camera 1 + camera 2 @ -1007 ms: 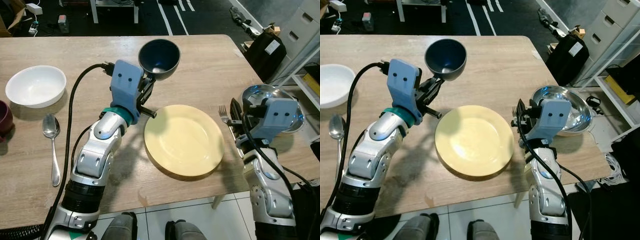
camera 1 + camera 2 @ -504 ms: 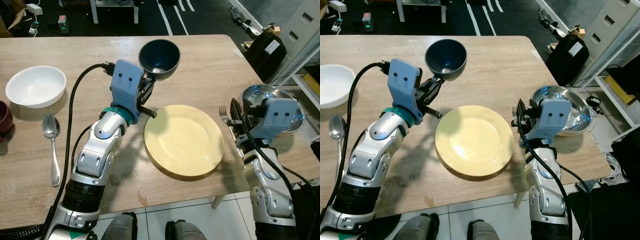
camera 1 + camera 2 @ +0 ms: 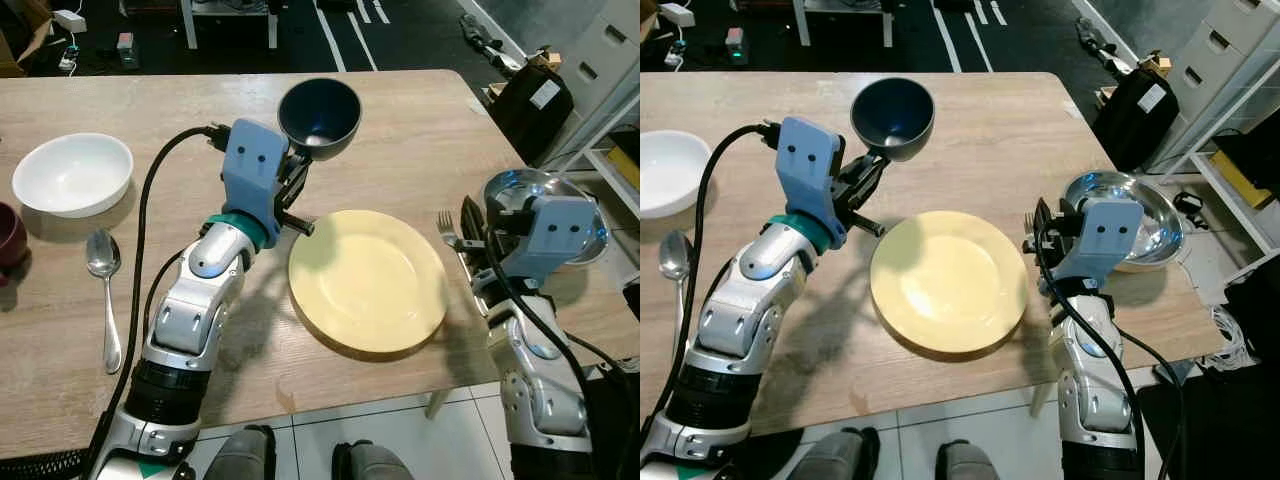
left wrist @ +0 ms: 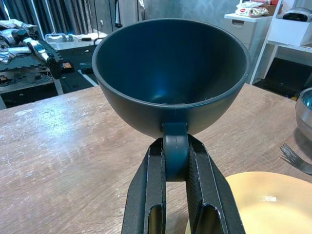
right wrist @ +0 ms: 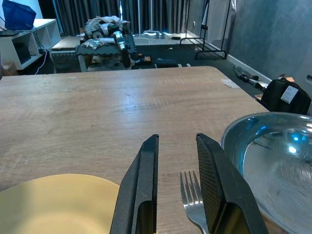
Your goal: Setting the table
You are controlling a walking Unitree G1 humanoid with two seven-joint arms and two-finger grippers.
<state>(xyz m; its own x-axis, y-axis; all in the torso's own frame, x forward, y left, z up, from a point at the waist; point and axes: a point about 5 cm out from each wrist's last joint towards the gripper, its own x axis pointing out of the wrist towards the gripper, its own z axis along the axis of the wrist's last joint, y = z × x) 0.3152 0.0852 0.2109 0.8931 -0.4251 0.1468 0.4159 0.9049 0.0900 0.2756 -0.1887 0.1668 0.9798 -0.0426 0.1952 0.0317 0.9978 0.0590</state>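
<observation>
My left gripper [image 4: 176, 161] is clamped on the handle of a dark blue cup [image 3: 319, 115], deep, round, matte w/ a soft sheen inside. Cup sits tilted, held above the wood-grain table [image 3: 420, 130], just past the far-left edge of the yellow plate [image 3: 368, 280]. Plate is flat, round, pale yellow, smooth, lying on the table near the front edge, between my two arms.

My right gripper [image 5: 176, 165] has its fingers apart, nothing between them, hovering just right of the plate. A steel fork [image 5: 191, 197] lies on the table right beside the plate, tines pointing away from me, partly under the right finger. Right of the fork, further from the plate: a shiny metal bowl [image 3: 1145, 225], wide and shallow, at the table's edge.

Well left of the plate: white glossy bowl [image 3: 73, 173], a metal spoon [image 3: 104, 280] nearer me, and a dark red cup [image 3: 10, 238] at the frame edge.
</observation>
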